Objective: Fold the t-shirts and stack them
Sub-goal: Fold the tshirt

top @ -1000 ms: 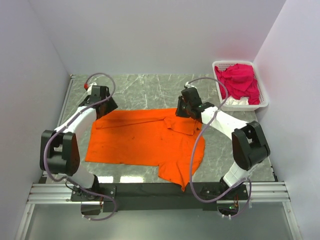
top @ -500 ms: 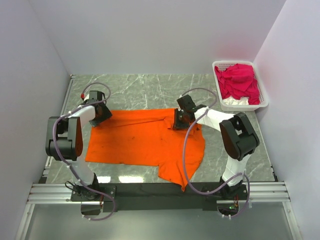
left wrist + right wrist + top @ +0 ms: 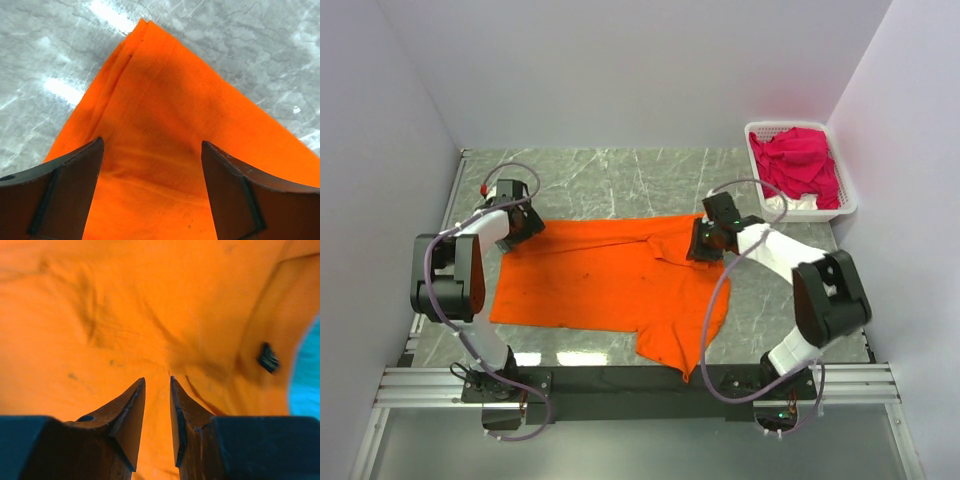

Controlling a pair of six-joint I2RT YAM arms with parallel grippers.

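A spread t-shirt lies on table, bundled t-shirts in far-right basket.

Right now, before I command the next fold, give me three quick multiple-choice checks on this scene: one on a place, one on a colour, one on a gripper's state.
1. Where does the basket stand?
A) At the far right corner of the table
B) At the near left corner
C) On top of the spread cloth

2. What colour is the shirt spread on the table?
A) Pink
B) White
C) Orange

3. How is the left gripper?
A) Shut on the basket
B) Open over a corner of the shirt
C) Out of every view

Answers:
1 A, since the top view shows it against the right wall at the far edge.
2 C, since the flat cloth is bright orange in all three views.
3 B, since the left wrist view shows the jaws wide apart with the orange corner between them.
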